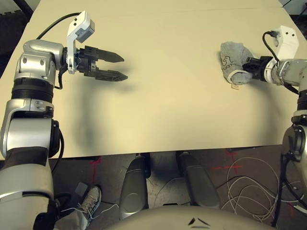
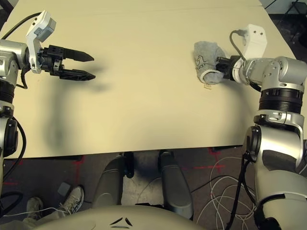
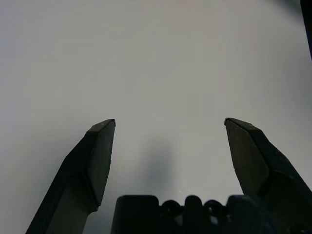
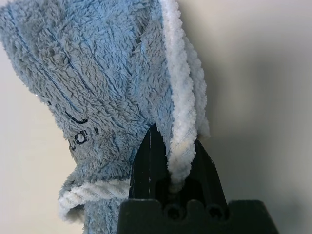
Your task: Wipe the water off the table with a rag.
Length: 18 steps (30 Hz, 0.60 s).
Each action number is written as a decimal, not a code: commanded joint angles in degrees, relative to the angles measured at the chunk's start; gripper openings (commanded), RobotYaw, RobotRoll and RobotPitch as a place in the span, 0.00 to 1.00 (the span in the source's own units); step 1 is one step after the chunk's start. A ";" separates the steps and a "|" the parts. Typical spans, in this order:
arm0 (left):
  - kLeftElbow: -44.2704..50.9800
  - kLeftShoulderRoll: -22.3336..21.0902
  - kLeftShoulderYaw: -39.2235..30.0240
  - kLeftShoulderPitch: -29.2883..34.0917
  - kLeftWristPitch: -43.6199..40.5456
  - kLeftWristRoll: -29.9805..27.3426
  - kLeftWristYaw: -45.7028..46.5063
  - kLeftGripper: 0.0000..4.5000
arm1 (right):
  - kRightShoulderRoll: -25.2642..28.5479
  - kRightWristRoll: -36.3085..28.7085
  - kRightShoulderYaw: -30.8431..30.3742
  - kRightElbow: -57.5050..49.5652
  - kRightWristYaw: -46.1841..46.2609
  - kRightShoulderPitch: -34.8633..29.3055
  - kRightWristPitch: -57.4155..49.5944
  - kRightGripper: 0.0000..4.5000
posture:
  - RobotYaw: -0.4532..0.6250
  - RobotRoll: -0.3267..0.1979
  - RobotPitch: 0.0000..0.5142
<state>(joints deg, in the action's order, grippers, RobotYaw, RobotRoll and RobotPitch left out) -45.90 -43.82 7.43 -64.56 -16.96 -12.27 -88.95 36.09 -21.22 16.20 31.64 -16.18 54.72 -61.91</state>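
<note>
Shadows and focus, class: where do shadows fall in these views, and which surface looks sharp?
Left eye view: the left hand throws a soft dark shadow down the table. Left wrist view: a faint shadow lies between the open fingers. Right wrist view: the rag shows crisp fibres; the table behind is featureless.

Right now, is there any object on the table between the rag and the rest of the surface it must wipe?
Nothing visible stands in the way. The right tool is shut on the rag at the table's right side, and the left tool hangs open, apart, over the left side.
</note>
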 commanded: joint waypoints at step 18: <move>-14.37 13.42 -21.58 1.38 31.39 0.56 56.71 1.00 | 4.71 8.20 -2.16 26.19 -18.40 2.44 59.63 0.99 | 0.30 0.62 0.58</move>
<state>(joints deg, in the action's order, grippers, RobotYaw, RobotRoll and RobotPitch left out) -59.14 -30.92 -13.36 -64.40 12.24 -12.38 -34.88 40.25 -14.20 13.42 54.00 -34.76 56.09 -6.37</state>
